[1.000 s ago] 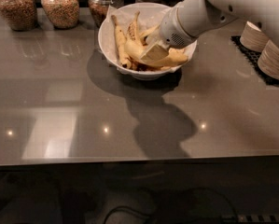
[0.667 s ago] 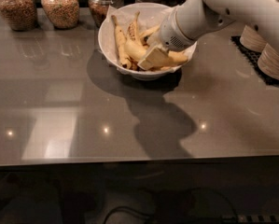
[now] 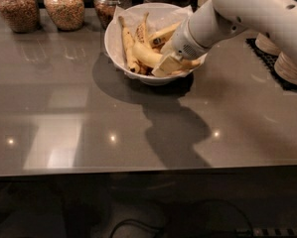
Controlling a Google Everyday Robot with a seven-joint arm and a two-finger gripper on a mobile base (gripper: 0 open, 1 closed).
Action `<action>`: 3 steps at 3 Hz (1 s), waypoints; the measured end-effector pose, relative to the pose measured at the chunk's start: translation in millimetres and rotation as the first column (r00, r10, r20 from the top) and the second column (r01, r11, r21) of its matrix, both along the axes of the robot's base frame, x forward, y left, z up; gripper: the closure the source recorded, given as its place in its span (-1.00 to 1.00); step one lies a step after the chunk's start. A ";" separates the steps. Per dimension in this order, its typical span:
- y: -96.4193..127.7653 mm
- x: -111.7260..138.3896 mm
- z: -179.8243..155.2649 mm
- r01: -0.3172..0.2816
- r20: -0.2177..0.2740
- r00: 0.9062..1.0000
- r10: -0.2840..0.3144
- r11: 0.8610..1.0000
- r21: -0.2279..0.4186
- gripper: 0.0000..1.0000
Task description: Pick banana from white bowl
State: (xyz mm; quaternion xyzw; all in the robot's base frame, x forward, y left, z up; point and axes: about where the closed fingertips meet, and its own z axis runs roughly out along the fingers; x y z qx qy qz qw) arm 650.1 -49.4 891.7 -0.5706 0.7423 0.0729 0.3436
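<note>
The white bowl [image 3: 115, 48] lined with crumpled paper stands at the back middle of the grey table. It holds several bananas. The plump pale yellow banana [image 3: 144, 56] lies curved across the front of the bowl. A straighter banana [image 3: 160, 33] lies behind it, and thin speckled ones [image 3: 125, 41] lie at the left. My gripper [image 3: 164, 65] comes in from the upper right on the white arm [image 3: 227, 14]. It is down inside the bowl, right against the plump banana's middle, and it hides part of that banana.
Three glass jars of grains [image 3: 63, 6] stand along the back left edge. Stacked small bowls [image 3: 289, 66] sit on a black mat [image 3: 257, 48] at the right. The grey tabletop [image 3: 88, 108] stretches in front of the bowl to the near edge.
My gripper has shifted slightly down towards the bowl's front rim. The bowl and jars have not moved.
</note>
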 end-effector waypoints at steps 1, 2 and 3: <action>-5.7 3.3 -7.6 0.014 -0.006 1.000 -0.014 1.000 -0.018 0.18; -7.2 3.7 -5.9 0.018 0.004 1.000 -0.018 1.000 -0.023 0.59; -4.3 2.7 4.4 0.012 0.025 1.000 -0.011 1.000 -0.019 0.99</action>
